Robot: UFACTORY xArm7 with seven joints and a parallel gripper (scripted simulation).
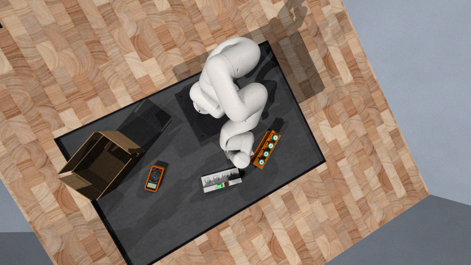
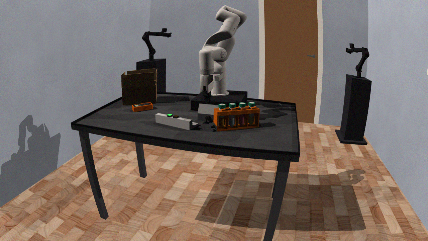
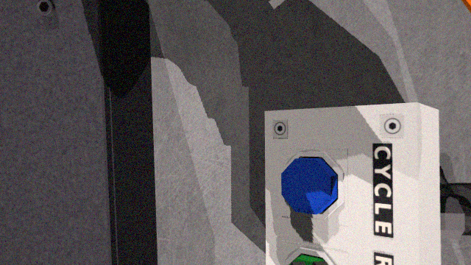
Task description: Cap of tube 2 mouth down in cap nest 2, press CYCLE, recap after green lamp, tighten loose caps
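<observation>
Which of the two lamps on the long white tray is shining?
The green lamp is glowing bright. The lamp beside it, nearer the orange tube rack, stays dark.
</observation>
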